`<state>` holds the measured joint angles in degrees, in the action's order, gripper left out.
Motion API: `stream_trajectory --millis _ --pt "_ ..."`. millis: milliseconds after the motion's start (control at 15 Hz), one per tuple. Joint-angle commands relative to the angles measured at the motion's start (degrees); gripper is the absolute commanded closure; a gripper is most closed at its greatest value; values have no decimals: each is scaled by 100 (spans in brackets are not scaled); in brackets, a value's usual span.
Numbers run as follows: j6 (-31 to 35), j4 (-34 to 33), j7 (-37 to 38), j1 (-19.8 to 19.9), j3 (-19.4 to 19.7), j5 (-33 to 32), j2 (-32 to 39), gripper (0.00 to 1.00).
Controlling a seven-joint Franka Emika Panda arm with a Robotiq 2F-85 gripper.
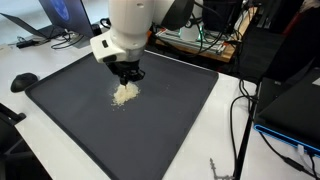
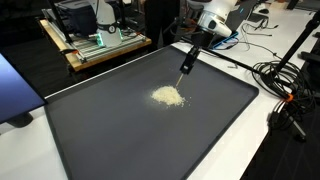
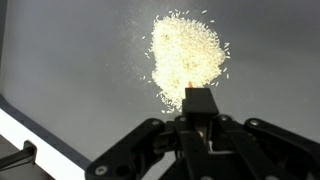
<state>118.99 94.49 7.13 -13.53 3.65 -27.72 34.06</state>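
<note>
Centred on 1 dark mat (image 2: 100, 140) lies a pile of pale grains (image 2: 168, 96). Beside it the gripper (image 2: 190, 51), clamped on a thin tool (image 2: 185, 65), holds it at a slant so only its tip nears them.

White table (image 1: 45, 58) (cables (image 1: 240, 112) along edge)

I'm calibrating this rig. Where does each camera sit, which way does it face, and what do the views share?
Exterior view: beside the mat, facing the white arm above the grain pile.
Exterior view: higher, looking down the mat; arm enters top right, jaws holding a stick.
Wrist view: above, looking down past the jaws at the pile.
Shared: all show pile and mat.
</note>
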Motion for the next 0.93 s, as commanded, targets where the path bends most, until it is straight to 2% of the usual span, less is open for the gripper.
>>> stream_trajectory --millis 0,400,867 --pt "-156 56 80 -91 -33 -241 -70 96" --pt "268 803 -53 47 -147 -221 -726 96" --pt "961 2018 -189 424 -190 -58 -2032 96"
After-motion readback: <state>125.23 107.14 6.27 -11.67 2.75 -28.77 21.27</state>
